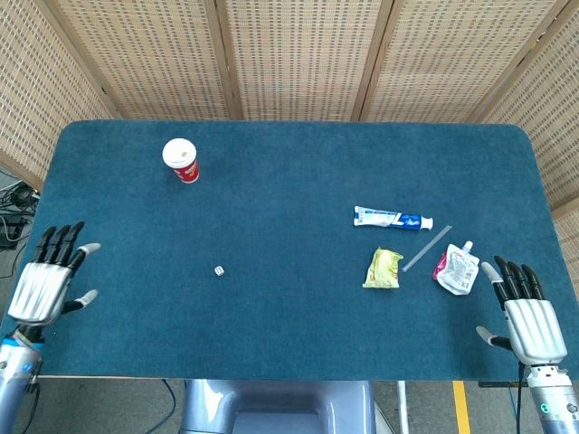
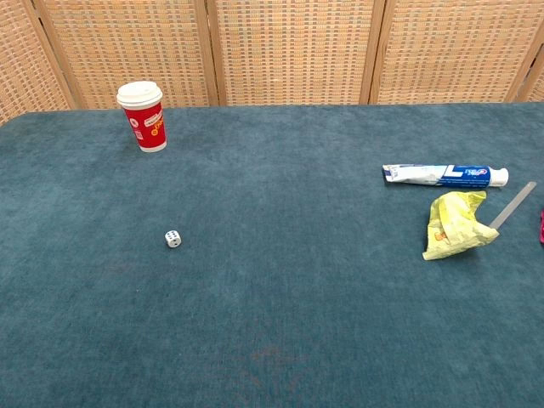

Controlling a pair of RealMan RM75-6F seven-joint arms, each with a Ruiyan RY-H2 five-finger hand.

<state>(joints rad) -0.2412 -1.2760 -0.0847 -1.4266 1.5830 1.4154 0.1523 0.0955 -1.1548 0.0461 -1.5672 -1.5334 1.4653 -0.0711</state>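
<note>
Above the counter (image 1: 289, 181), near its right edge, the right hand (image 1: 526, 324) hovers level with fingers spread, holding nothing. Nearest to it is the spouted pouch (image 1: 455, 269), just ahead of the fingertips and slightly toward the centre, long axis running away from the robot, spout at the far end. At the opposite edge, the left hand (image 1: 45, 282) is likewise spread and empty; the die (image 1: 219, 270) lies well apart to its right.
</note>
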